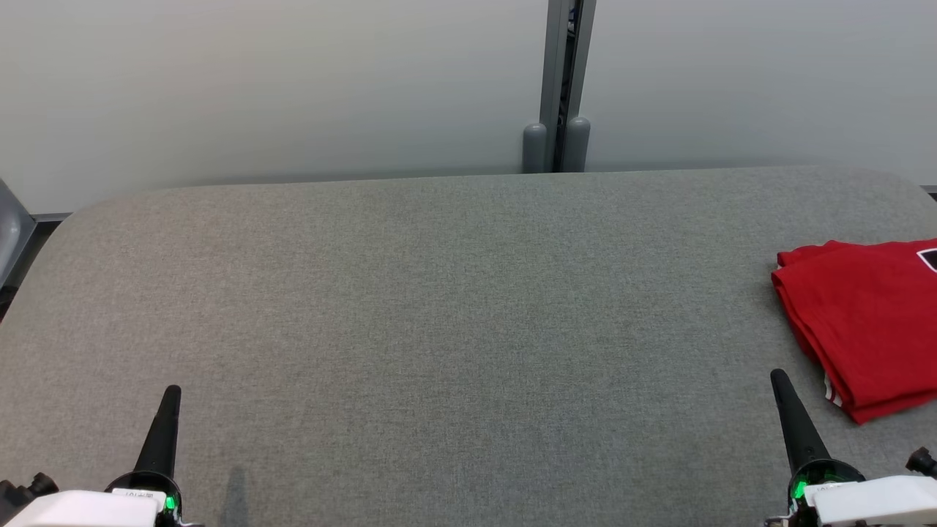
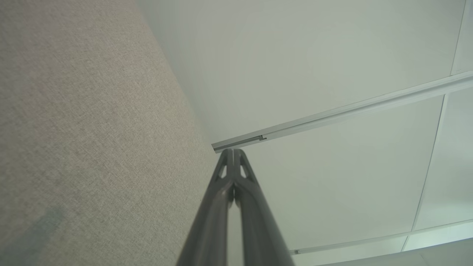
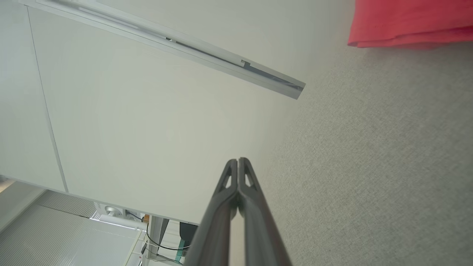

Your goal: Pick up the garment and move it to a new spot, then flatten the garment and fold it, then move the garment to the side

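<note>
Currently, the red garment (image 1: 864, 322) lies folded at the right edge of the grey fabric surface (image 1: 439, 307), partly cut off by the picture's right border. The left hand (image 1: 173, 391) is at the near left, fingers pressed together, holding nothing. The right hand (image 1: 777, 375) is at the near right, likewise fully closed and empty, near the garment's near-left corner but apart from it. Both hands point toward the far side, where a pale wall (image 1: 293, 88) and a grey post (image 1: 567, 73) stand behind the surface.
</note>
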You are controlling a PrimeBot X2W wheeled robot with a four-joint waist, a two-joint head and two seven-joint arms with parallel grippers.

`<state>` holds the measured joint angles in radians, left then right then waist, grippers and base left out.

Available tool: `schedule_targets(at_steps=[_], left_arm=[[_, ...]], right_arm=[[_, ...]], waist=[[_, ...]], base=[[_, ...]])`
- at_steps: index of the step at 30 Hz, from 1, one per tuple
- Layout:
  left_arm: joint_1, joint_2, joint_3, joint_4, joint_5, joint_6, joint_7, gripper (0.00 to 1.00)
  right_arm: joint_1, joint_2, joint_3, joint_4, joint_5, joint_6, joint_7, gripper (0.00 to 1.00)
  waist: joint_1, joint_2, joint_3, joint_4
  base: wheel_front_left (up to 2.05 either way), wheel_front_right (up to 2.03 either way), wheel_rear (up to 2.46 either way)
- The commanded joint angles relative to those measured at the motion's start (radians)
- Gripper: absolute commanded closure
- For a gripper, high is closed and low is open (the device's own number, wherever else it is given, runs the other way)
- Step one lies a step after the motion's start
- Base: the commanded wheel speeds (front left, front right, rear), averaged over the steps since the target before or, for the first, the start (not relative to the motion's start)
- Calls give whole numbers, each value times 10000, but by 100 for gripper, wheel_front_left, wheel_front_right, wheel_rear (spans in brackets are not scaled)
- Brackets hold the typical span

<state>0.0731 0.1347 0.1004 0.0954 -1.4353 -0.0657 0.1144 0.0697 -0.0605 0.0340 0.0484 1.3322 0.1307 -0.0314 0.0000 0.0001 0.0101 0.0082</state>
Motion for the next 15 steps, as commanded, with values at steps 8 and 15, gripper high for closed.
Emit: schedule_targets(at_steps=[8,15], left_arm=[[-296,-120,363,-6,-603,-228,281,100],[-294,-254,587,27,-1024,-357,498,100]], right_arm=[[-182,-37,26,74,819,1,-66,100],[-215,-27,75,134,1355,1,-62,100]], waist=[[0,-1,-17,-17],[0,-1,-31,-31]], base=[[0,0,0],[0,0,0]])
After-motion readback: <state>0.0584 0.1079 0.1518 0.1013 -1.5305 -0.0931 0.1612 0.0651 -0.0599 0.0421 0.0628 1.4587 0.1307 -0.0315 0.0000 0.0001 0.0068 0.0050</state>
